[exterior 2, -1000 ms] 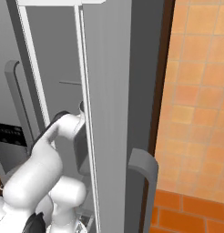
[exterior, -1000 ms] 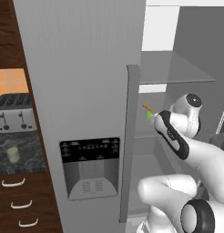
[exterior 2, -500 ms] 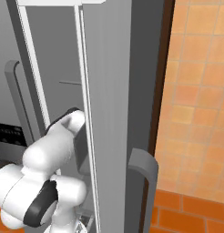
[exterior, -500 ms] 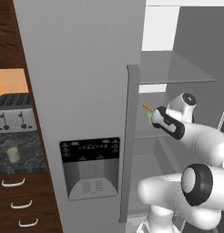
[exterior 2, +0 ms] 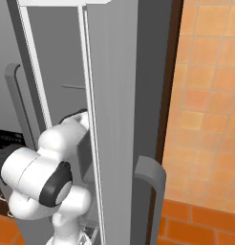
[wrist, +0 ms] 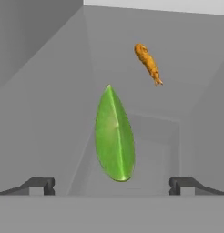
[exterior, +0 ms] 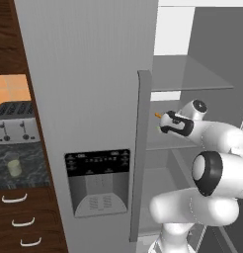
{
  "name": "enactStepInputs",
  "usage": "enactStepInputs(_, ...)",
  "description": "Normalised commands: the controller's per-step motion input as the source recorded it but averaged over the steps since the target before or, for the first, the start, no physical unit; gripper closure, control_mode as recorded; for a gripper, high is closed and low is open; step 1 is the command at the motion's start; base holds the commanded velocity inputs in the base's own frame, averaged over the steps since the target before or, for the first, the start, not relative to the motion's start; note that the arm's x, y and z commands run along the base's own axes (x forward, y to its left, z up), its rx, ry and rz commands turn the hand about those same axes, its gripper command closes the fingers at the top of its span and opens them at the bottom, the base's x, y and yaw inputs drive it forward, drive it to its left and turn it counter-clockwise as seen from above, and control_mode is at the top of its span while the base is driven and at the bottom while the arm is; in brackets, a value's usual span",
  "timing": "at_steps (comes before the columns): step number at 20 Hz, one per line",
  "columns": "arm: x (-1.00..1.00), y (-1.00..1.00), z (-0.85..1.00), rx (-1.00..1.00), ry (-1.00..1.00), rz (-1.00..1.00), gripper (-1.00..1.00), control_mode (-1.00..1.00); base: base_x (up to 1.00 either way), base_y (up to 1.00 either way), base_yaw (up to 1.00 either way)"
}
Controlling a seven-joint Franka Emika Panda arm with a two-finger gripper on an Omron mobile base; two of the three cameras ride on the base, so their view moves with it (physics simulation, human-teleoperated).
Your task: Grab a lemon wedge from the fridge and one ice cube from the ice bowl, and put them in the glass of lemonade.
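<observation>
- Hand view: the bright lime-green pointed lemon wedge (wrist: 114, 135) lies dead centre on a grey fridge shelf, long axis running from twelve to six o'clock, sharp tip at twelve.
- The two small dark finger tips of the gripper (wrist: 112, 185) stand spread wide at seven and five o'clock, one on each side of the wedge's lower end, touching nothing.
- A thin orange sliver (wrist: 148, 63) lies at one o'clock from the wedge, apart from it.
- Left base view: the tall grey steel side-by-side fridge (exterior: 94, 99) has its right door swung open, and the white arm reaches in from four o'clock to the middle shelf, where the sliver shows as an orange speck beside the hand.
- At nine o'clock on a dark speckled counter (exterior: 29, 170) a small clear tumbler of pale yellow lemonade (exterior: 14, 167) stands in front of a grey steel toaster (exterior: 15, 121).
- Right base view: the arm passes behind the open door's edge.
</observation>
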Motion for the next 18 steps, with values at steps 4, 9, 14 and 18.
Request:
enactStepInputs(4,0.41,0.0,-0.25,0.0,0.02,0.01,-1.0,-1.0,0.0,0.0,0.0)
enactStepInputs(9,0.36,0.0,-0.24,0.0,0.0,0.01,-1.0,-1.0,0.0,0.0,0.0)
enactStepInputs(14,0.19,0.0,-0.2,0.0,0.0,0.02,-1.0,-1.0,0.0,0.0,0.0)
enactStepInputs(18,0.02,0.0,-0.14,0.0,0.04,0.01,-1.0,-1.0,0.0,0.0,0.0)
